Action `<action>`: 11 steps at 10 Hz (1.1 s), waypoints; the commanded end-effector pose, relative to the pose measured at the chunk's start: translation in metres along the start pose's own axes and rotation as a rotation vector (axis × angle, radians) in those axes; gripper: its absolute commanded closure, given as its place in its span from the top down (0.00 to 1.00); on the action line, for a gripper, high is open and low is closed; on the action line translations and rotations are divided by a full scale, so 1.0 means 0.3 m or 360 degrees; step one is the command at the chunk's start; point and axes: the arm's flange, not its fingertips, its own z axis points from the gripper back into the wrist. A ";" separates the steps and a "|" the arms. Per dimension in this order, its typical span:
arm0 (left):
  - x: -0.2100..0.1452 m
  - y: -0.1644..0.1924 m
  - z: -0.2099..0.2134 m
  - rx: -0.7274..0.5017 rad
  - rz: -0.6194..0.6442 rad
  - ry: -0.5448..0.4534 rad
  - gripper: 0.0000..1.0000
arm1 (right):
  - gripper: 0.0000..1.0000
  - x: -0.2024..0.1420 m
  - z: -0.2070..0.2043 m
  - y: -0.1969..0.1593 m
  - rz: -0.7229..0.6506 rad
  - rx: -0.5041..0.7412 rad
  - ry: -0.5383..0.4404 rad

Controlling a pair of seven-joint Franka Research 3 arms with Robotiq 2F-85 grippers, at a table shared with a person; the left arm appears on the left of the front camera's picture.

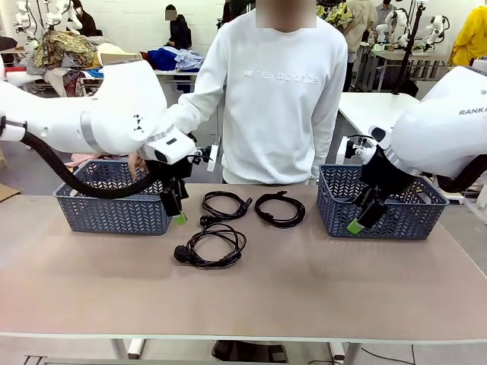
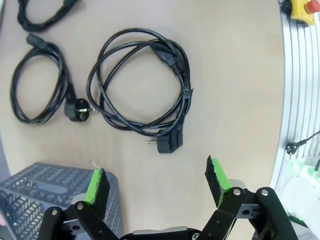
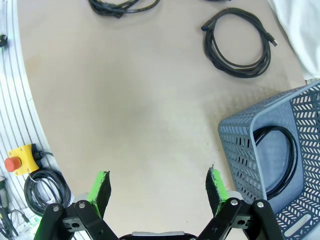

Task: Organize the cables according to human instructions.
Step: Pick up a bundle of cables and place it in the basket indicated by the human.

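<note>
Spreading the left gripper [image 1: 177, 209] wide, clasping nothing, just right of the left basket [image 1: 106, 217]; spreading the right gripper [image 1: 358, 220] equally, empty, before the right basket [image 1: 403, 217]. Probably waiting on the human [image 1: 281, 99], whose hand [image 1: 137, 163] is resting at the left basket, perhaps indicating a destination. Leaving three cables [image 1: 215, 247] lying between the baskets, with a fourth cable [image 3: 280, 160] already coiling inside the right one.
</note>
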 end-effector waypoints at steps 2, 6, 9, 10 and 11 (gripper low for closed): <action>-0.002 -0.036 -0.023 -0.0004 -0.0002 0.0057 1.00 | 1.00 0.001 -0.001 0.003 -0.0009 -0.0010 0.0004; 0.008 -0.010 -0.013 -0.0009 -0.0012 0.0007 1.00 | 1.00 0.001 -0.001 0.003 -0.0009 -0.0010 0.0004; 0.011 -0.015 -0.017 -0.0013 -0.0016 0.0010 1.00 | 1.00 0.001 -0.001 0.003 -0.0009 -0.0010 0.0004; 0.010 -0.036 -0.046 -0.0001 -0.0045 0.0038 1.00 | 1.00 0.001 -0.001 0.003 -0.0009 -0.0010 0.0004; 0.023 -0.048 -0.073 -0.0004 -0.0095 0.0048 1.00 | 1.00 0.001 -0.001 0.003 -0.0009 -0.0010 0.0004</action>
